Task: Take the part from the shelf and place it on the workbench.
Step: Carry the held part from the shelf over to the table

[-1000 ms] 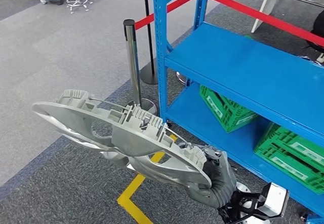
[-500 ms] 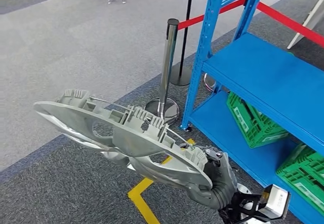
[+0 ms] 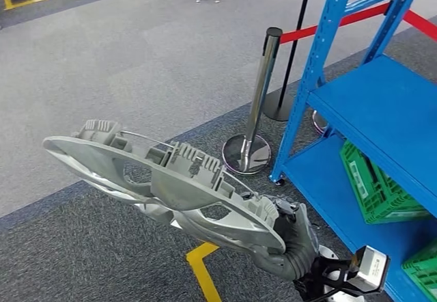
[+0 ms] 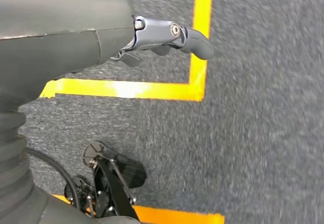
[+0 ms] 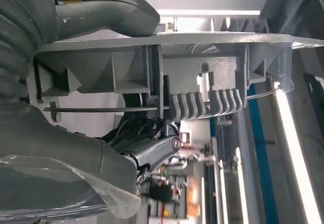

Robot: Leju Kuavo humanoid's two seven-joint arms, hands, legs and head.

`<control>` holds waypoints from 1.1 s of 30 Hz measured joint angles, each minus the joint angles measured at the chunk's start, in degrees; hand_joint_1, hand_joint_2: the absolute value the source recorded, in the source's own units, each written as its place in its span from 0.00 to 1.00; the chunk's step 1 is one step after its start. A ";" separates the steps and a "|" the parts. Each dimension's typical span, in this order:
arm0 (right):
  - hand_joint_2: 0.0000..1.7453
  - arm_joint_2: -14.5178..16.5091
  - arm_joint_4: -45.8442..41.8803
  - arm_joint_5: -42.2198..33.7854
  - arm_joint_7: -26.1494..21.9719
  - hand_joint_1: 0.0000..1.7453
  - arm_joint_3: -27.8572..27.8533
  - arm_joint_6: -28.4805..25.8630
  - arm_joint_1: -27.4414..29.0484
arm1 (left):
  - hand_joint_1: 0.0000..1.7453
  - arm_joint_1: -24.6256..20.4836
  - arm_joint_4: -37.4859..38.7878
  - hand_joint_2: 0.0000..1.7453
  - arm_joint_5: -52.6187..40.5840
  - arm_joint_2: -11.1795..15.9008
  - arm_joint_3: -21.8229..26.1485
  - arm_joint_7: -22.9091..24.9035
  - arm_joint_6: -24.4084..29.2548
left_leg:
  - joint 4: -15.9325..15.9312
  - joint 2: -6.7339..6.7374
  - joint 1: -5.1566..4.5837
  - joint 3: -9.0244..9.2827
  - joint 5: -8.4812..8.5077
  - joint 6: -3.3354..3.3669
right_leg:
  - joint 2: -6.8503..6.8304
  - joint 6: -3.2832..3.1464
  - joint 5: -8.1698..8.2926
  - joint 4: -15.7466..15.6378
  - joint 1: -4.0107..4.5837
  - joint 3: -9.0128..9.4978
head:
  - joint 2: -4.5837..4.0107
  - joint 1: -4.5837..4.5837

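Observation:
A long grey cast part [image 3: 164,179] with ribs and cut-outs hangs over the floor at the lower centre of the head view, tilted down to the right. My right hand [image 3: 293,244] grips its right end from below. In the right wrist view the part [image 5: 191,82] runs across the picture with my right hand [image 5: 114,11] clasped around its near end. My left hand [image 4: 160,34] hangs over dark carpet and yellow floor tape, its fingers stretched out and holding nothing.
A blue metal shelf [image 3: 381,111] stands at the right, with green crates [image 3: 376,186] on its lower level. A chrome stanchion [image 3: 255,104] with a red belt [image 3: 356,16] stands beside the shelf's corner post. Yellow floor tape [image 3: 206,275] lies under the part.
The whole view has swung left: the shelf and stanchion have slid to the right in the picture. The part stays in my right hand in the same pose.

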 joint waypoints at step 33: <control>1.00 0.00 -0.05 0.00 0.00 1.00 0.02 -0.01 0.02 | 0.00 0.12 -0.11 1.00 0.00 -0.06 -0.04 0.02 -0.01 | -5.39 0.68 -0.31 2.92 3.67 0.70 | -0.92 -0.19 0.17 0.50 0.48 -0.52 | 0.00 0.11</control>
